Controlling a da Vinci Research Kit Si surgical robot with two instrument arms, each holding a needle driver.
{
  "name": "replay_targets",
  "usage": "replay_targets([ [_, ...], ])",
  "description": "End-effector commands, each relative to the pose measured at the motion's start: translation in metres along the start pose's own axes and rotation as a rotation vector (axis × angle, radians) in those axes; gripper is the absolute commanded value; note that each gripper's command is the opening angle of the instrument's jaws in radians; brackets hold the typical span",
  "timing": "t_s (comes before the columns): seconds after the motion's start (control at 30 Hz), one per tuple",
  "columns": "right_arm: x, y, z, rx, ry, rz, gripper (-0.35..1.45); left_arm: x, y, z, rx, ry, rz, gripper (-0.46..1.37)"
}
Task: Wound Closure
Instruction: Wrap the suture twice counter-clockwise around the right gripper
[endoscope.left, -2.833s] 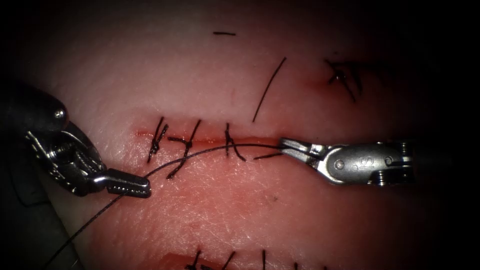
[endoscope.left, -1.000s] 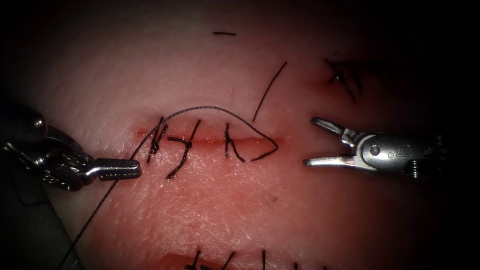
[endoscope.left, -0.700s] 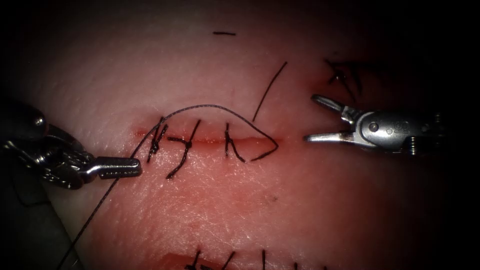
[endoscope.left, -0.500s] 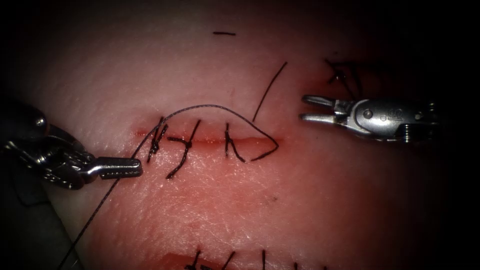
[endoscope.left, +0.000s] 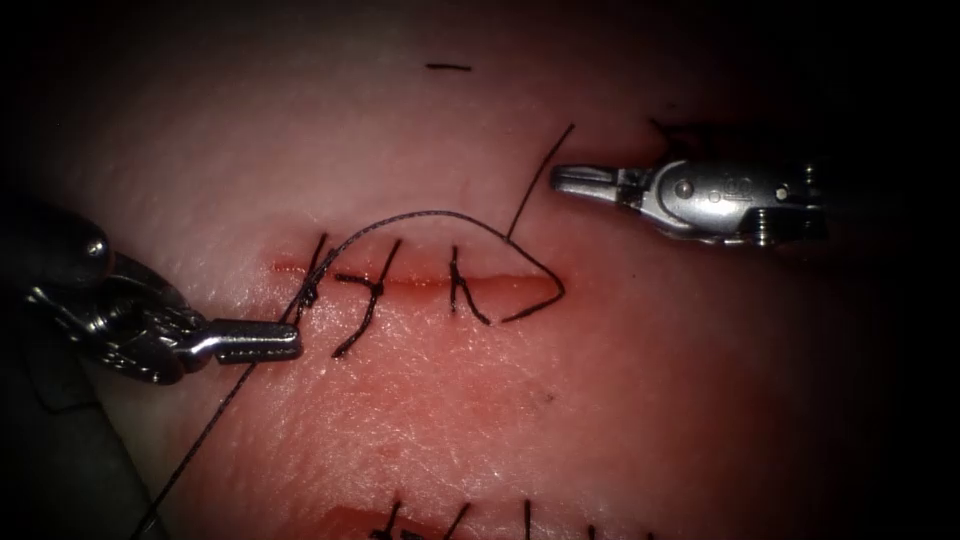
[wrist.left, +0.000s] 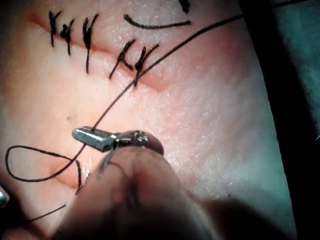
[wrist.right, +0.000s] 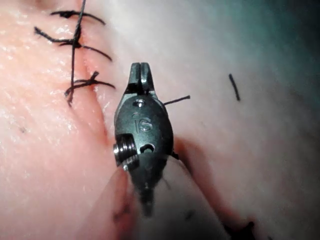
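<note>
Open room: we see bare tissue (endoscope.left: 600, 400) below the cut (endoscope.left: 430, 285) and to its right.
In the way: the thread (endoscope.left: 440, 215) arches over the stitches (endoscope.left: 370, 295); a loose thread end (endoscope.left: 540, 180) lies just beside the right tool (endoscope.left: 560, 180).
Left side: the left tool (endoscope.left: 285, 343) sits on the thread near the cut's left end.

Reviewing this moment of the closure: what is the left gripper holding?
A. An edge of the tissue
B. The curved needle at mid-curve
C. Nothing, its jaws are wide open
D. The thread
D: the left gripper is shut on the thread, which runs from its jaws in a loop over the cut in the tissue.
</note>
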Motion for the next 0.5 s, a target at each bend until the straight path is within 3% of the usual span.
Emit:
replay_targets([
  [0.03, 0.0, -0.0001, 0.0002, 0.001, 0.003, 0.001, -0.35, 0.0, -0.0001, 0.0, -0.009, 0.0, -0.002, -0.35],
  [0.23, -0.0002, -0.0018, 0.0039, 0.029, 0.031, -0.01, -0.35, -0.0002, -0.0008, 0.0005, -0.009, 0.008, -0.01, -0.35],
  [0.5, -0.0011, -0.0039, 0.0069, 0.058, 0.047, -0.033, -0.35, -0.0005, -0.0015, 0.001, -0.01, 0.01, -0.024, -0.35],
])
